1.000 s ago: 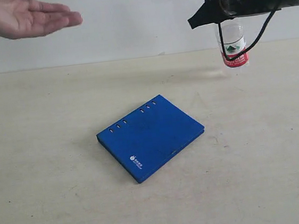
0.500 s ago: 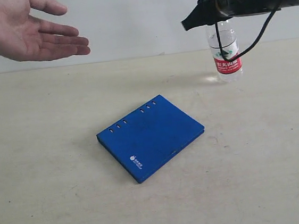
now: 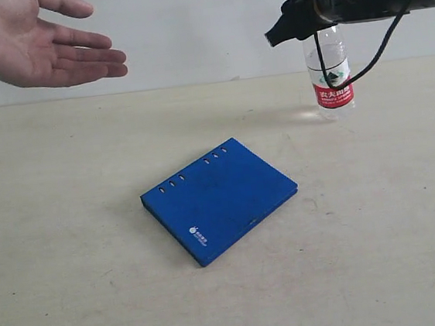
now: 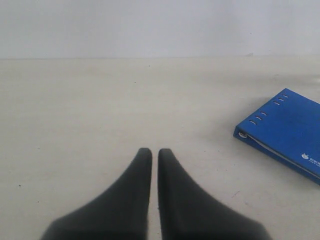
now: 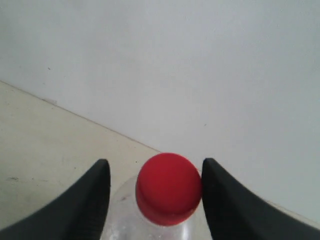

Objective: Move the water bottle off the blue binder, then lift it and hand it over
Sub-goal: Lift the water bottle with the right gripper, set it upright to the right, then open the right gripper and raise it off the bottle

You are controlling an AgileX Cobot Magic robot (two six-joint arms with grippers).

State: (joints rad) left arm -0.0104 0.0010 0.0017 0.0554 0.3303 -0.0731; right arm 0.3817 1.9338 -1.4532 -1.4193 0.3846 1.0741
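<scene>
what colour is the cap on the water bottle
Red. The water bottle cap shows best in the right wrist view.

The worktop (image 3: 75,287) is a wide, flat surface of pale beige colour. It looks matte, with small dark specks and faint scuff marks here and there. Behind it stands a plain wall (image 3: 204,32) of whitish grey, which meets the far edge of the worktop in one straight line. The light is soft and even, and the shadows on the worktop are weak, with blurred edges.
</scene>
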